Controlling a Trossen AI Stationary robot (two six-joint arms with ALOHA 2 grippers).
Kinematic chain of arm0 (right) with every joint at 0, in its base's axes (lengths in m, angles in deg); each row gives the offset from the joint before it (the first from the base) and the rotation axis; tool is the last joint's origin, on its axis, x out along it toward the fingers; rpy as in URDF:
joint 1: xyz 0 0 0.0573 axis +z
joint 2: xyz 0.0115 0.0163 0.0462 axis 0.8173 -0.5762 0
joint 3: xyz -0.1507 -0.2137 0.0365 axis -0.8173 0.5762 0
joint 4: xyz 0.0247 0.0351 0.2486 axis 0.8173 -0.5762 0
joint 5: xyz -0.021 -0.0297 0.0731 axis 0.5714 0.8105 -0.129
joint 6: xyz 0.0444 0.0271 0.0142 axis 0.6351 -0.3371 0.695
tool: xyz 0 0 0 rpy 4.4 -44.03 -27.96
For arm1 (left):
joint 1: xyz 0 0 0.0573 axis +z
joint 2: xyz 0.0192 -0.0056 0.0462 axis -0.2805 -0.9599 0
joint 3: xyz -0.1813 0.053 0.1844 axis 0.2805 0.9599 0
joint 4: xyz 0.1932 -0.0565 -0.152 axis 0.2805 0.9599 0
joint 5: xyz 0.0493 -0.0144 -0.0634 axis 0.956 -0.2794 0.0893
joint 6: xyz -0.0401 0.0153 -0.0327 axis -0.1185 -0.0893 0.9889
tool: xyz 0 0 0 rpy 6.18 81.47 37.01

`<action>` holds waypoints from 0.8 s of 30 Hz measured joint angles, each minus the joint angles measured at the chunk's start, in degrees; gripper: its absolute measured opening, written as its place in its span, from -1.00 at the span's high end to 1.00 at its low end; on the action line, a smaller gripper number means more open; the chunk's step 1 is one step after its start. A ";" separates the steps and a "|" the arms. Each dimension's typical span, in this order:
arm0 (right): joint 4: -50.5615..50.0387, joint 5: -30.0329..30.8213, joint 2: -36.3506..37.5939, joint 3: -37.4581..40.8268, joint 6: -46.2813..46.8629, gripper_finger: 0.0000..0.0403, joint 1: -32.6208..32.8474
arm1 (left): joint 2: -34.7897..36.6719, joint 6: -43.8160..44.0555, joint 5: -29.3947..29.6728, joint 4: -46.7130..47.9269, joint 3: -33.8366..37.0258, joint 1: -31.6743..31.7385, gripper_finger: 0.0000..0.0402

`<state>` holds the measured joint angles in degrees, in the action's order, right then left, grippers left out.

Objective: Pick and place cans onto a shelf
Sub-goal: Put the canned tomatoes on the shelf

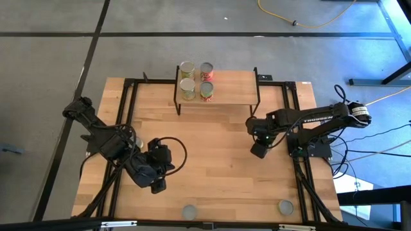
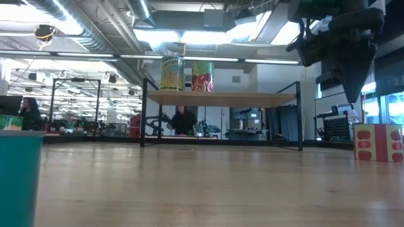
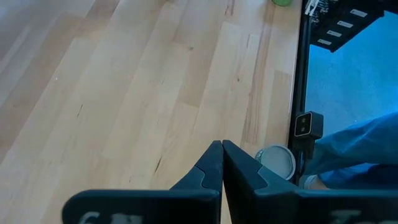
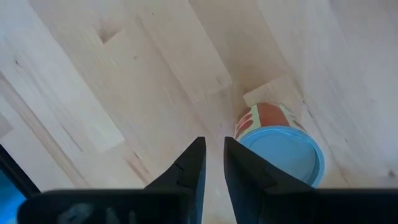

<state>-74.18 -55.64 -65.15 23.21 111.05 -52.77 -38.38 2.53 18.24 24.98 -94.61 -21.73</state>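
Several cans (image 1: 196, 79) stand upright on the shelf (image 1: 231, 86); the low view shows two of them (image 2: 187, 74) on its board (image 2: 221, 98). My right gripper (image 4: 213, 146) hangs over the table's right middle, pointing down, open by a narrow gap with nothing between its fingers. A red-and-green can (image 4: 281, 149) stands on the table just beside it. My left gripper (image 3: 222, 149) is shut and empty above the table's near left (image 1: 157, 183). Beyond it a can (image 3: 277, 162) stands by the near edge.
Two cans stand at the table's near edge (image 1: 189, 212) (image 1: 285, 207). The teal one fills the low view's left corner (image 2: 19, 180). A black frame (image 1: 128, 115) runs along the table's sides. Bare wood lies between the arms.
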 joint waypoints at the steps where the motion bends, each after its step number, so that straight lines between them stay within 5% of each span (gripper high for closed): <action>1: 0.01 0.00 0.00 0.00 0.07 0.70 0.01 | 0.00 0.00 -0.01 0.00 -0.01 0.01 1.00; 24: -1.81 5.14 0.00 0.00 15.54 0.70 1.35 | 0.00 -1.90 0.32 0.04 0.00 0.02 1.00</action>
<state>-75.99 -50.50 -65.15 23.21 126.60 -51.41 -38.38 0.63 18.55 25.02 -94.61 -21.71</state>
